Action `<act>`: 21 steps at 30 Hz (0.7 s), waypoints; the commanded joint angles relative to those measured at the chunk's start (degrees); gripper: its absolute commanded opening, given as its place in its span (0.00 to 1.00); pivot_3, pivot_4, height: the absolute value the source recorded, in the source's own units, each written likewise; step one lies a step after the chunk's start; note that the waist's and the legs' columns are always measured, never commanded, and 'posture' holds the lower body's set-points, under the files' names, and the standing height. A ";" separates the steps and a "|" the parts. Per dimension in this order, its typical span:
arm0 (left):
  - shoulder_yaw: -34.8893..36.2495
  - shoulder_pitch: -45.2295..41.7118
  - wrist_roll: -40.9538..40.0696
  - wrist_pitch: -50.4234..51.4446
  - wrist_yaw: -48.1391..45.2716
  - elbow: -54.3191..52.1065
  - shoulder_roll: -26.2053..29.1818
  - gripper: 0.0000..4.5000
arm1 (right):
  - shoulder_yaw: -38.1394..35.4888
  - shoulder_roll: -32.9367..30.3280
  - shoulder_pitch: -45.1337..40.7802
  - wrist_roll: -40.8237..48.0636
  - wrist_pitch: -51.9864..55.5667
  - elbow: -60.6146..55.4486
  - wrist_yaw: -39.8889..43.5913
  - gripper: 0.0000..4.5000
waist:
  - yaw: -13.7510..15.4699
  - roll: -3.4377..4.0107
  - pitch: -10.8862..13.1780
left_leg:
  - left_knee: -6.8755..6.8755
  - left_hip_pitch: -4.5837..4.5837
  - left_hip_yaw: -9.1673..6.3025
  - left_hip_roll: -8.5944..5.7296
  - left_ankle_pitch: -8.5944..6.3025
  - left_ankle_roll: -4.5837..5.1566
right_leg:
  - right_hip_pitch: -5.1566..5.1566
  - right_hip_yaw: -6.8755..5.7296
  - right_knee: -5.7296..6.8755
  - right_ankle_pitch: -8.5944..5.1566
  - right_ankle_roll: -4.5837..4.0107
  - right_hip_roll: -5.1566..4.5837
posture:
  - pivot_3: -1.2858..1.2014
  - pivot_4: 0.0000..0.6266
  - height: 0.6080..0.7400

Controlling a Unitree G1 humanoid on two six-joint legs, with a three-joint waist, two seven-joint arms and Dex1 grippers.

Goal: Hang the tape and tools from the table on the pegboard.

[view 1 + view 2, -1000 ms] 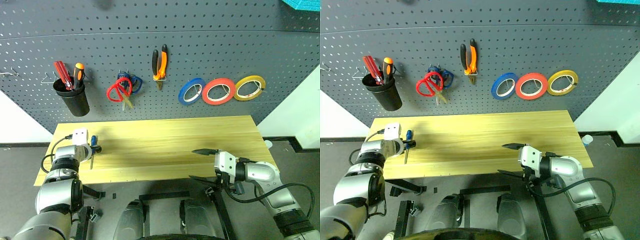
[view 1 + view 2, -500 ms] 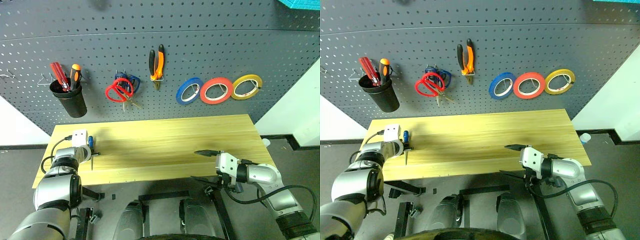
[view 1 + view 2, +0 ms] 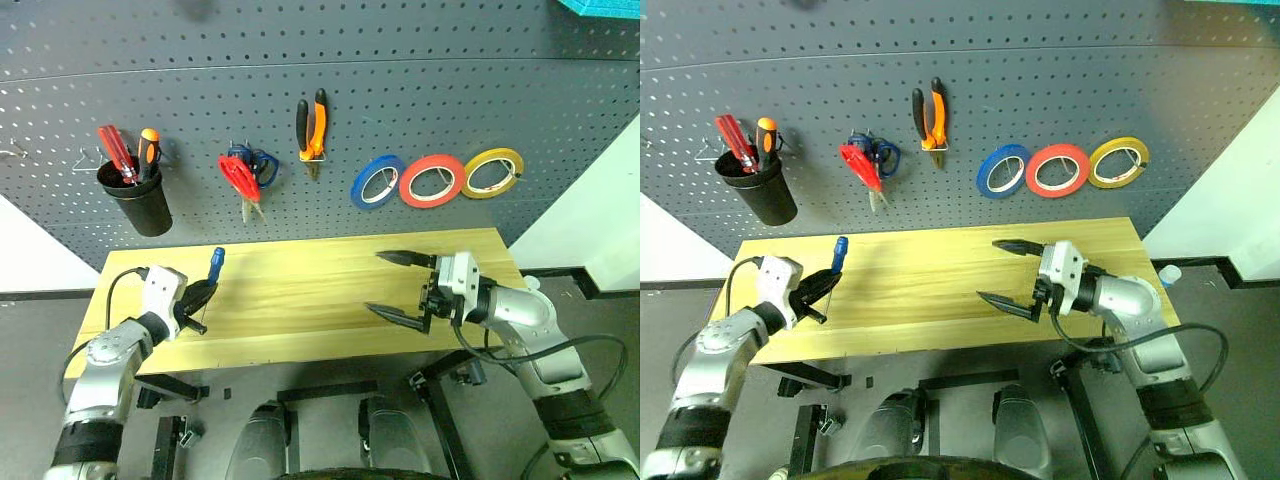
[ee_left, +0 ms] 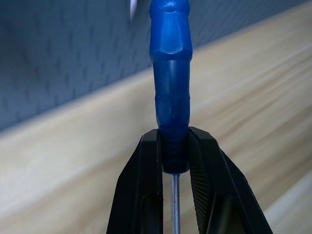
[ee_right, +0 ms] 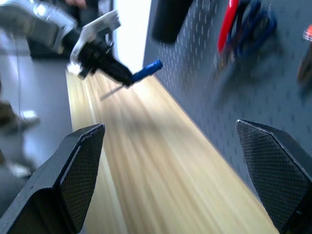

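Among the items I count hung on the pegboard [image 3: 400, 90]: red tape [image 3: 431, 181], red scissors [image 3: 238, 176], pliers [image 3: 314, 125]. Outstanding: blue screwdriver [image 3: 212, 268], clamped in my left end effector [image 3: 197, 303] above the counter [image 3: 300, 290]. Right end effector [image 3: 392, 285]: wide open, empty.

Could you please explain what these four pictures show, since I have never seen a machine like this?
This is a humanoid robot with two arms, each ending in a two-fingered black gripper. The two wide pictures come from cameras in its head, looking down over a wooden table toward a grey pegboard. The two close pictures come from cameras on its wrists, looking along the fingers. The left gripper is shut on a blue screwdriver, lifted off the table. The right gripper is open and holds nothing. Already on the pegboard are pliers, scissors, three tape rolls, the red one in the middle, and a black cup with more screwdrivers.
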 commanded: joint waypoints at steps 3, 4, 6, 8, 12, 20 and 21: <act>12.97 -3.95 -14.00 -1.61 -0.44 -9.15 1.33 0.09 | -1.52 1.44 -4.58 3.94 2.77 -1.27 1.08 1.00 | 0.81 0.09 -0.25 | 0.09 -0.01 0.02 0.00 0.00 0.00 | 0.05 -0.02 -0.03 -0.06 0.10 0.00 | 0.50 0.11 1.00; 15.52 -5.64 -16.60 -1.88 -0.12 -9.78 1.85 0.09 | -1.92 1.98 -5.70 5.17 3.57 -1.38 1.06 1.00 | 1.01 0.07 -0.26 | 0.11 -0.01 0.03 0.00 0.00 0.00 | 0.05 -0.02 -0.03 -0.06 0.11 0.00 | 0.50 0.10 1.00; 18.77 -9.17 -18.95 -2.25 1.22 -9.52 3.10 0.09 | -3.14 2.91 -7.43 9.05 7.04 -2.28 0.46 1.00 | 1.14 0.06 -0.28 | 0.14 -0.03 0.03 0.00 0.00 0.01 | 0.03 -0.02 -0.01 -0.05 0.11 0.01 | 0.51 0.10 1.00; 20.38 -13.25 -20.05 -2.11 2.77 -8.63 4.53 0.09 | -4.21 3.46 -8.76 12.46 10.32 -3.15 0.24 1.00 | 1.31 0.09 -0.39 | 0.14 -0.03 0.03 0.00 0.01 0.02 | 0.04 -0.01 0.01 -0.02 0.13 0.03 | 0.51 0.09 1.00; 21.61 -22.44 -19.34 -4.97 6.34 -4.77 5.28 0.09 | -5.30 4.74 -10.99 15.04 13.08 -3.80 -0.57 1.00 | 1.61 0.01 -0.54 | 0.17 -0.02 0.05 -0.01 0.01 0.02 | 0.12 -0.02 -0.01 0.19 0.11 0.04 | 0.51 0.08 1.00; 16.85 -32.82 -7.73 -16.69 7.92 13.82 5.93 0.09 | -5.03 6.69 -11.70 15.12 14.07 -5.26 -1.30 1.00 | 1.26 -0.01 -0.74 | 0.17 0.06 0.06 0.00 0.02 0.02 | 0.16 -0.01 0.03 0.22 0.17 0.11 | 0.50 0.07 1.00; 16.64 -33.83 -7.55 -17.68 7.42 16.48 5.76 0.09 | -5.07 6.85 -11.65 15.08 14.14 -5.42 -1.42 1.00 | 1.27 -0.02 -0.74 | 0.17 0.06 0.07 0.00 0.02 0.03 | 0.16 -0.01 0.03 0.23 0.17 0.11 | 0.50 0.06 1.00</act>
